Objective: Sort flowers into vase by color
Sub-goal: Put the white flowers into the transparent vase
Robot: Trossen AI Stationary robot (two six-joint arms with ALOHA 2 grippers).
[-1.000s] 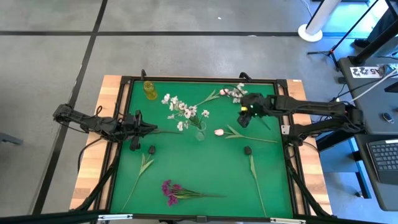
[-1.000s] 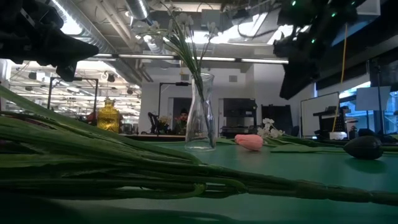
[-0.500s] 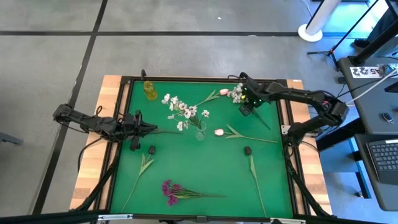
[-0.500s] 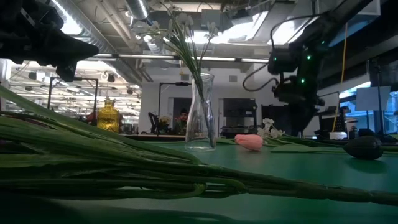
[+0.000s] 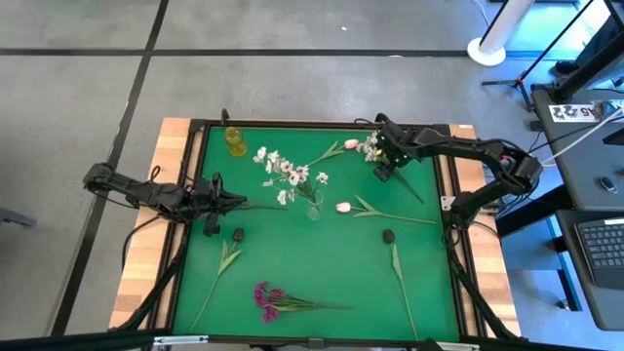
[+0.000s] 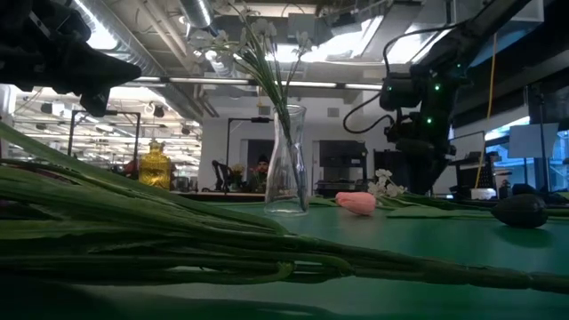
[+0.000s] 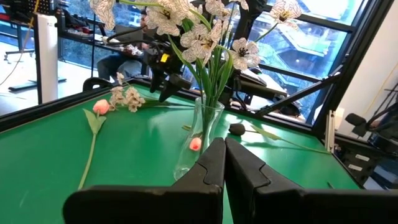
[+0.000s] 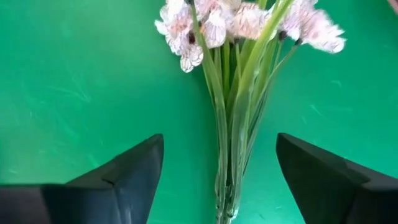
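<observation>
A clear glass vase (image 5: 313,209) stands mid-table on its base, holding white flowers (image 5: 289,174). A pale white-pink spray (image 8: 242,25) lies flat on the green mat at the far right. My right gripper (image 8: 221,180) points steeply down over it, open, with one finger on either side of the spray's stems (image 8: 227,137), touching nothing. In the high view this gripper (image 5: 385,164) is just beside the blossoms (image 5: 370,146). My left gripper (image 7: 224,155) waits shut at the table's left (image 5: 220,201), level, empty.
A yellow vase (image 5: 234,141) stands at the far left. Lying on the mat are two pink buds (image 5: 343,207) (image 5: 351,144), a magenta cluster (image 5: 265,297) near the front, and leaf stems (image 5: 226,263) (image 5: 398,273). Two small dark objects (image 5: 237,234) (image 5: 387,235) also lie there.
My right gripper has gone toward the table's far edge and down, tipping more steeply downward, and now stands over the pale spray's stems. The flowers have not moved.
</observation>
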